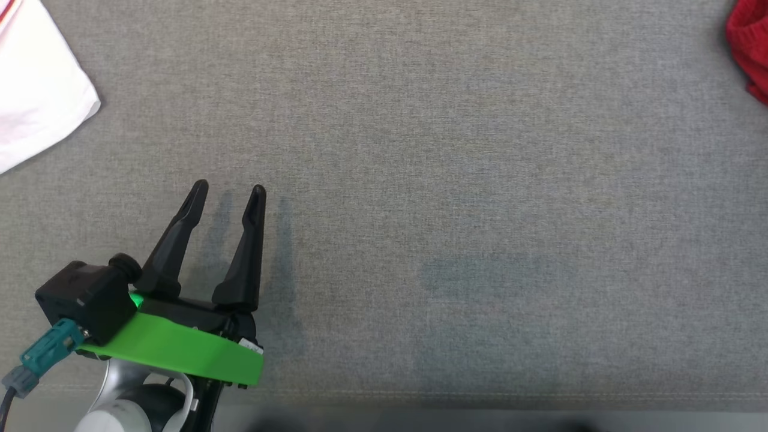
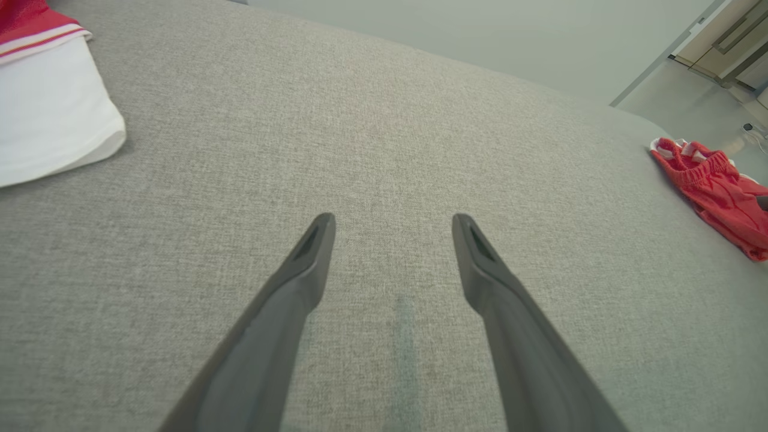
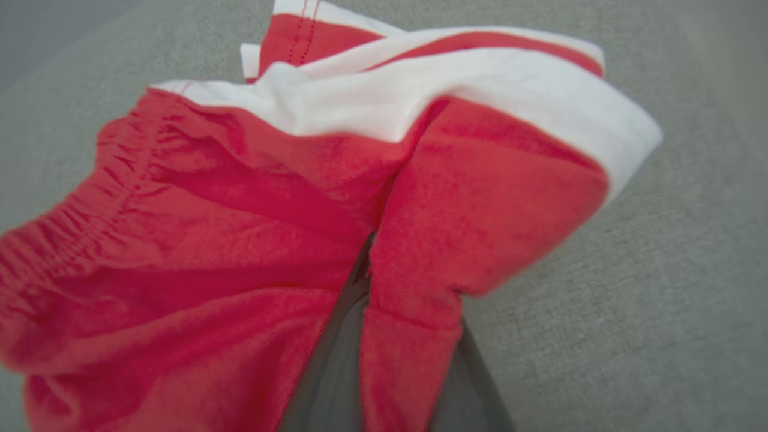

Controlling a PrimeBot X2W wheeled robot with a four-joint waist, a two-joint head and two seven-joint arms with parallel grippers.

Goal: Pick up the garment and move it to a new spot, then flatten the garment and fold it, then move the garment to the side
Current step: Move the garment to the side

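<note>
At the far right, our right gripper (image 3: 366, 276) pinches the garment (image 3: 240, 240); we should let it go here. Our left gripper (image 1: 230, 187) gapes, empty.

left gripper (image 1: 230, 189): two long black tapered fingers
plate (image 1: 174, 349): bright green
camera (image 1: 84, 298): black, left of plate
plug (image 1: 51, 352): teal, left of plate
forearm (image 1: 114, 415): pale, below plate

it looked like a home-style room indoors: a wide grey upholstered surface (image 2: 384, 120) with clothes (image 2: 714, 186) on it, a pale floor (image 2: 510, 42) beyond and cabinet doors (image 2: 729, 36) with bar handles.
</note>
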